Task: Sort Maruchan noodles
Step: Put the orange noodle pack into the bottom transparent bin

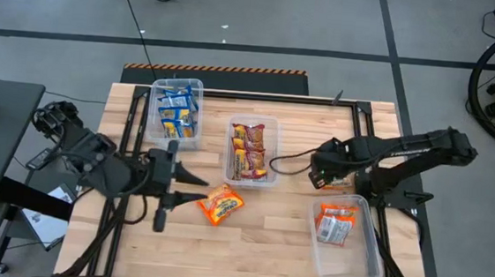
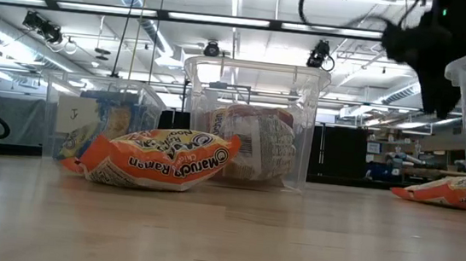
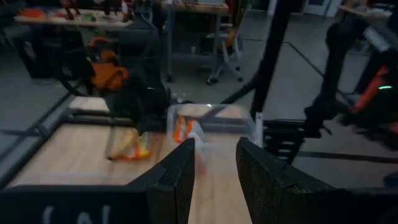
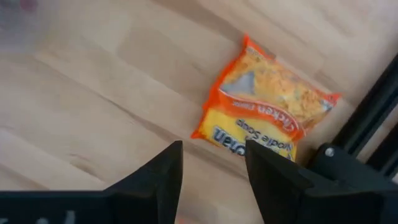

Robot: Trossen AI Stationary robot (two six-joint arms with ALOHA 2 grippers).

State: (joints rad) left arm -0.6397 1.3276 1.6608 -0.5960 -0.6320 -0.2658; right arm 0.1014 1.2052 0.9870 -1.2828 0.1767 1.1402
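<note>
One orange Maruchan packet (image 1: pixel 220 204) (image 2: pixel 157 159) lies flat on the table in front of the middle bin. My left gripper (image 1: pixel 192 187) (image 3: pixel 214 174) is open and empty just left of it, fingers level and pointing right. A second orange packet (image 4: pixel 267 106) (image 2: pixel 433 191) lies flat on the wood by the right bin. My right gripper (image 1: pixel 318 169) (image 4: pixel 214 180) hovers above it, open and empty, and shows high up in the low view (image 2: pixel 434 47). Blue packets (image 1: pixel 176 113) fill the far-left bin, and red ones (image 1: pixel 250 149) the middle bin.
Three clear plastic bins stand on the table: far left (image 1: pixel 156 91), middle (image 1: pixel 275 127) (image 2: pixel 302 120), and near right (image 1: pixel 370 263), which holds orange packets (image 1: pixel 335 225). A black frame rail (image 1: pixel 361 130) runs along the table's right side. Bare wood lies along the near edge.
</note>
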